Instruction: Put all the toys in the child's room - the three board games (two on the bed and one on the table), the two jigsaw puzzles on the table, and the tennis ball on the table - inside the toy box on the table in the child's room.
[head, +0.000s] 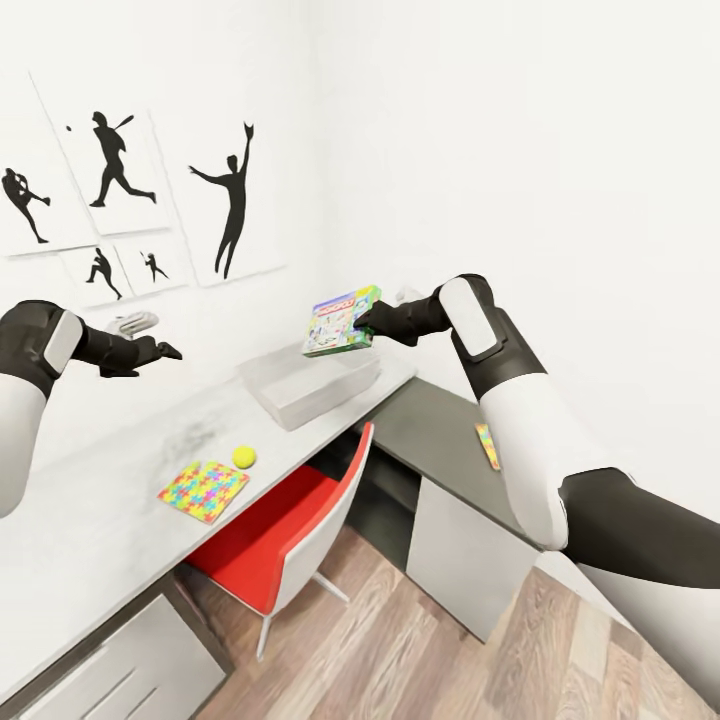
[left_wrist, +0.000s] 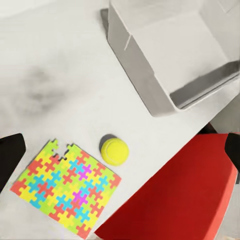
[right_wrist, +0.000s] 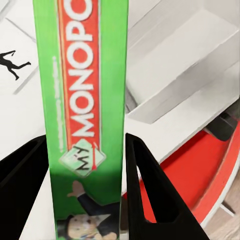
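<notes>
Monopoly box (head: 342, 321): green board game held in the air by your right tool (head: 365, 322), above the near end of the toy box (head: 310, 380); a stiff, light carton with slick print, so it can swivel between the pads.
Right tool: clenched on the box's narrow edge, a finger (right_wrist: 150, 190) on each face; hold nearer the middle if it tips.
Toy box: grey bin at the counter (head: 90, 500) end by the wall corner, interior looks bare.
Tennis ball (left_wrist: 114, 150): near the counter's front edge, just beside the jigsaw puzzle (left_wrist: 67, 187); it rolls, so pinch it across the middle.
Jigsaw puzzle: thin flat board, hard to get under; take it at an edge.
Left tool (head: 160, 350): above the counter, holding nothing; you cannot tell how wide it stands.
</notes>
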